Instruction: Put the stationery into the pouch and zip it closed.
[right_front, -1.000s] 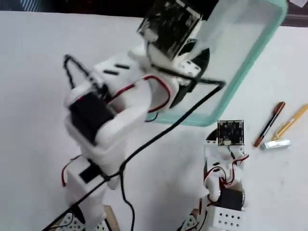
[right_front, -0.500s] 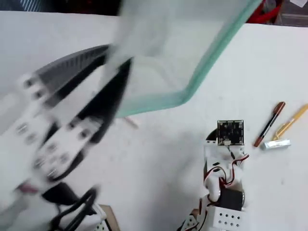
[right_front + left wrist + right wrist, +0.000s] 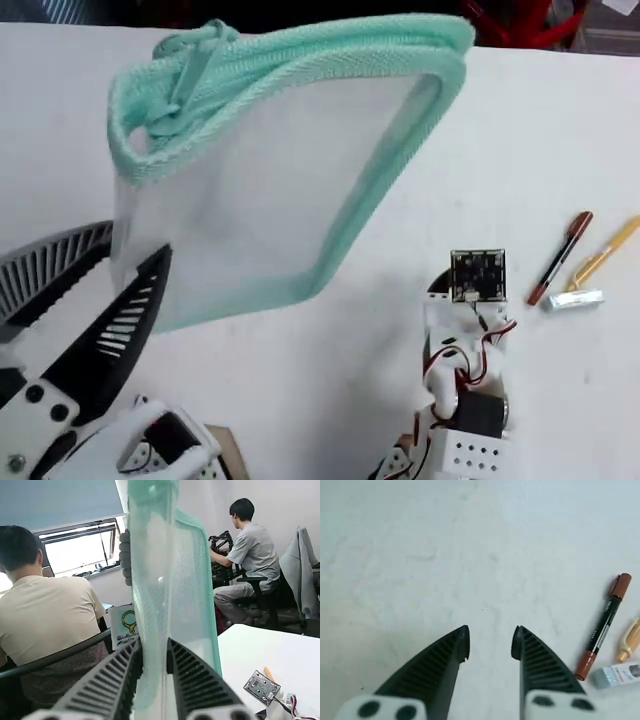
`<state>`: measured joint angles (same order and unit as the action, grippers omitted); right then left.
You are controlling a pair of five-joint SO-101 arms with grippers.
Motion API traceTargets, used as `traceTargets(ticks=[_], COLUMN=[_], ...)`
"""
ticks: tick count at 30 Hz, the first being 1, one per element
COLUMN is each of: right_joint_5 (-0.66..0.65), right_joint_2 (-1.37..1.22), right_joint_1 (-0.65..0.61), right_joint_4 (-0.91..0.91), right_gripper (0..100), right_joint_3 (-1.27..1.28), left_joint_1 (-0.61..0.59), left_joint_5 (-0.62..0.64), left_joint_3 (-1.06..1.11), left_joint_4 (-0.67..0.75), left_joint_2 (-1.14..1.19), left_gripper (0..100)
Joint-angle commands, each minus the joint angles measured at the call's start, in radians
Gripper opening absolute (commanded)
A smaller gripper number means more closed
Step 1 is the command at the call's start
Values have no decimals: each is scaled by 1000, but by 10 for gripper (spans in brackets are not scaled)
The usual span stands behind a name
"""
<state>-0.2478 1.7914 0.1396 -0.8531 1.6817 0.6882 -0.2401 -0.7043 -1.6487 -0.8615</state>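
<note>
pouch (image 3: pixel 260 170) clamped in left end effector (image 3: pixel 154 645). right end effector (image 3: pixel 490 632) apart over table (image 3: pixel 420 540) near brown pen (image 3: pixel 602 627), print too tiny.

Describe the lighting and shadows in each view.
High view: even light, with a soft shadow on the table under the pouch. Left wrist view: a bright window glares beside the pouch. Right wrist view: flat, even light around the brown pen.

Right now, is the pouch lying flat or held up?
Held up: the left tool clamps the pouch, which stands upright off the table.
</note>
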Motion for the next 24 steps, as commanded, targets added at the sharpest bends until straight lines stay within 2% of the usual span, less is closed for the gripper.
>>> traceTargets(ticks=[1,5,9,13,18,24], right_joint_5=[0,0,0,0,0,0], right_joint_2=[7,7,7,7,7,7], right_joint_1=[10,12,10,10,10,10], right_joint_4=[-5,-5,-5,-5,-5,-5], right_gripper=[152,152,152,152,152,152], right_joint_3=[9,9,9,9,9,9], left_joint_1=[1,-108,-217,-255,-246,-245], left_joint_5=[-11,-5,-5,-3,-3,-9], left_joint_3=[295,686,1137,1553,1890,2163], left_joint_4=[121,307,637,924,1102,1284], left_joint_2=[-127,-311,-533,-710,-739,-740], left_gripper=[23,24,24,24,24,24])
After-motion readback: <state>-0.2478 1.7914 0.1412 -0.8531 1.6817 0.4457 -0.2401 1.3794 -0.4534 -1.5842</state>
